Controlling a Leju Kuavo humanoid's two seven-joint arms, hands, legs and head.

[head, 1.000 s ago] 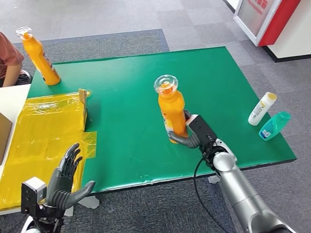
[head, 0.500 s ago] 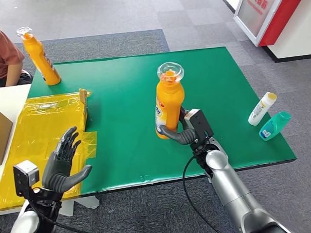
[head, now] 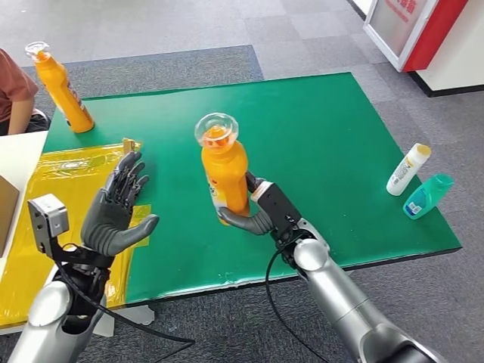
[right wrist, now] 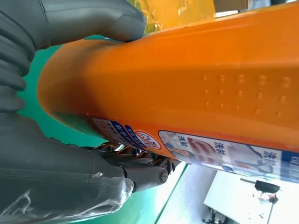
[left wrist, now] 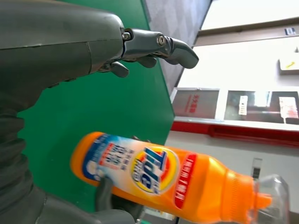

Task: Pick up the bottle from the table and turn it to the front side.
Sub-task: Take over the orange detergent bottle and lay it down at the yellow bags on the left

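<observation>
I have the bottle (head: 225,171) gripped low on its body in my right hand (head: 257,213), upright and lifted above the middle of the green tabletop (head: 342,136), toward its near edge. My left hand (head: 114,212) is open, fingers spread, hanging just beside the bottle with nothing in it. I judge the bottle a stiff plastic jug, fairly heavy if full, with smooth, slippery sides and a glossy label; the clear cap looks like the weak spot. For the turn I would take the broad body around the label, not the neck, and keep the grip low and firm.
</observation>
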